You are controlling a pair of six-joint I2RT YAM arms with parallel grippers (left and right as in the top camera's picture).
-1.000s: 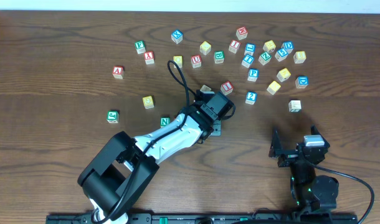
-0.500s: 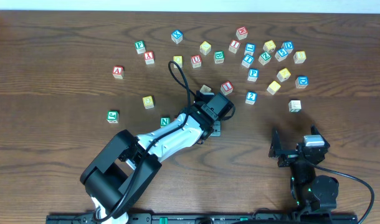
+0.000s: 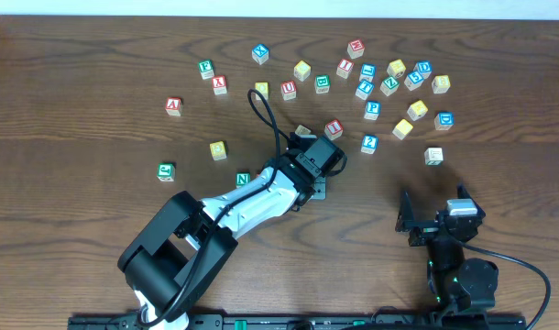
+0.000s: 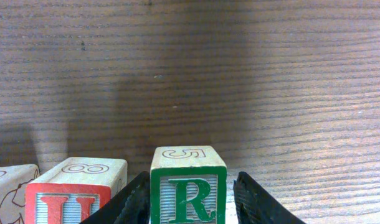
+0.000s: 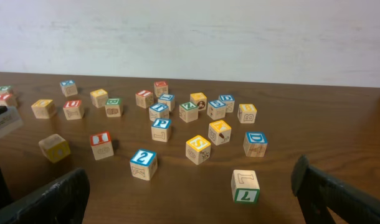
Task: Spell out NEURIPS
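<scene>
In the left wrist view the green R cube (image 4: 189,198) stands on the table between the fingers of my left gripper (image 4: 192,182). The jaws are open, with a sliver of table showing by the right finger. The red U cube (image 4: 75,196) sits just left of R, and beyond it a cube (image 4: 9,186) whose letter I cannot read. From overhead the left gripper (image 3: 309,187) covers these; the green N (image 3: 243,179) lies to its left. Red I (image 3: 333,128), blue P (image 3: 372,109) and yellow-faced S (image 5: 198,145) lie loose. My right gripper (image 5: 190,180) is open and holds nothing.
Many other letter cubes are scattered across the far half of the table, thickest at the back right (image 3: 399,78). A blue 2 cube (image 5: 143,159) and a green L cube (image 5: 245,186) lie nearest the right gripper (image 3: 433,203). A black cable (image 3: 261,115) loops above the left arm.
The rear links of the left arm shifted very slightly. No cube has moved and the right arm is still.
</scene>
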